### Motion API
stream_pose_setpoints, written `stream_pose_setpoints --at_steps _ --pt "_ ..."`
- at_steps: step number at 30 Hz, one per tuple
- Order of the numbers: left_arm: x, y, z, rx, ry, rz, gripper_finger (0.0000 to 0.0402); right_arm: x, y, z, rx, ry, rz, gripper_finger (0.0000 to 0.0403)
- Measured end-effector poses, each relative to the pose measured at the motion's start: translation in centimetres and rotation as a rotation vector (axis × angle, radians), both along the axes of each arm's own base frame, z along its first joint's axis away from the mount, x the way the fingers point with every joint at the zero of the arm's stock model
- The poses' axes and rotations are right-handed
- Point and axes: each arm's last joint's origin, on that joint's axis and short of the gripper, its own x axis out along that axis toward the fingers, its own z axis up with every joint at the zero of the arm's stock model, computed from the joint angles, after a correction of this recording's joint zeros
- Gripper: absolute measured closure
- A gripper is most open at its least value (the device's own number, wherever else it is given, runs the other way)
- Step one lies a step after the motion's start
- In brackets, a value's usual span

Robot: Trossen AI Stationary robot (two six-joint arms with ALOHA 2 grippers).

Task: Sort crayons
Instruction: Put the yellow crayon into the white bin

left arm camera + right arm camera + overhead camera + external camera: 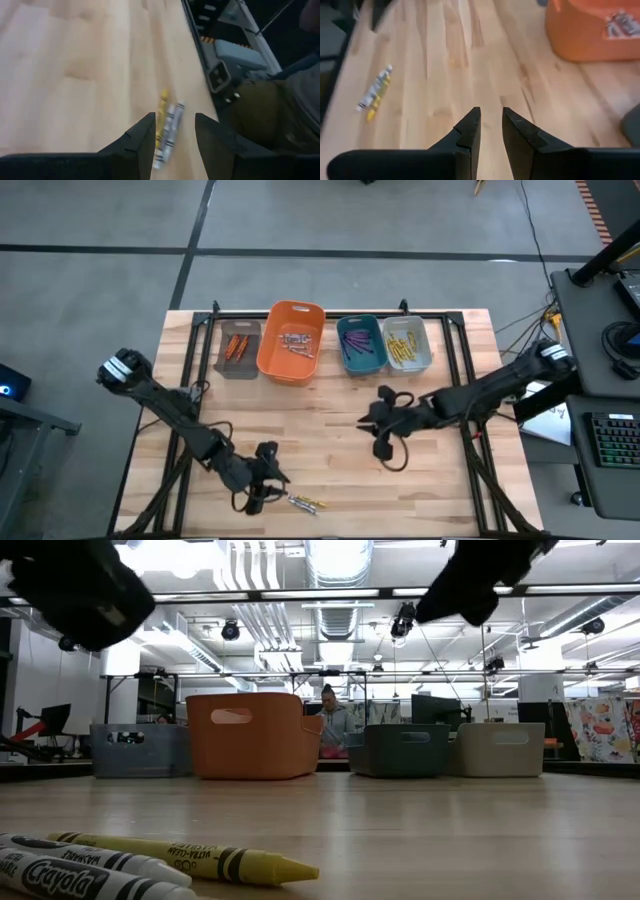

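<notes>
While most crayons are already held in the four bins along the far side of the table [330, 470], a small cluster is left loose near the front edge: one yellow crayon [190, 858] and two greyish-white crayons [70, 870], laid side by side and touching.

Left gripper [174, 132]: positioned above the table just short of this cluster, fingers parted, nothing held; the crayons are seen between the finger tips.

Right gripper [491, 127]: hung over bare wood at mid-table, well apart from the cluster, fingers nearly together with a narrow gap, nothing held.

Bins, left to right in the overhead view: grey bin [238, 348] with orange crayons; orange bin [291, 340] with greyish crayons; teal bin [361, 344] with purple; pale bin [405, 342] with yellow.

Hazards judged: because the sticks lie touching, two colours may be pinched together and misfiled; a round crayon may be rolled off the nearby front edge if nudged by a finger.
</notes>
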Motion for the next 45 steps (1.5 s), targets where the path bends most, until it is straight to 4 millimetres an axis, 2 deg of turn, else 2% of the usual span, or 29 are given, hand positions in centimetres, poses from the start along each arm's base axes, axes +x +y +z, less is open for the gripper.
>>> stream_pose_setpoints --at_steps 7,13,18,29,38,45 --pt "0.4 -3.6 -0.7 0.036 0.004 -0.012 0.0281 1.9 0.7 -2.7 -0.025 0.090 -0.007 0.0331" --pt "2.1 -5.2 -2.9 0.149 0.047 -0.023 0.0281 3.0 1.5 -3.8 -0.028 0.110 0.001 0.0328" --pt "3.2 -6.2 -4.6 0.194 0.068 -0.036 0.0281 3.7 3.5 -4.3 -0.004 0.035 0.056 0.0328" --pt "3.6 -6.2 -4.7 0.241 0.017 0.047 0.0281 4.9 8.3 -7.0 -0.007 -0.066 0.204 0.0328" --pt "3.7 -6.1 -4.7 0.254 0.001 0.075 0.0281 7.4 11.8 -9.1 -0.023 -0.069 0.259 0.0328" --pt "3.8 -6.2 -4.5 0.252 0.001 0.074 0.0281 9.0 15.0 -9.8 -0.030 -0.067 0.305 0.0328"
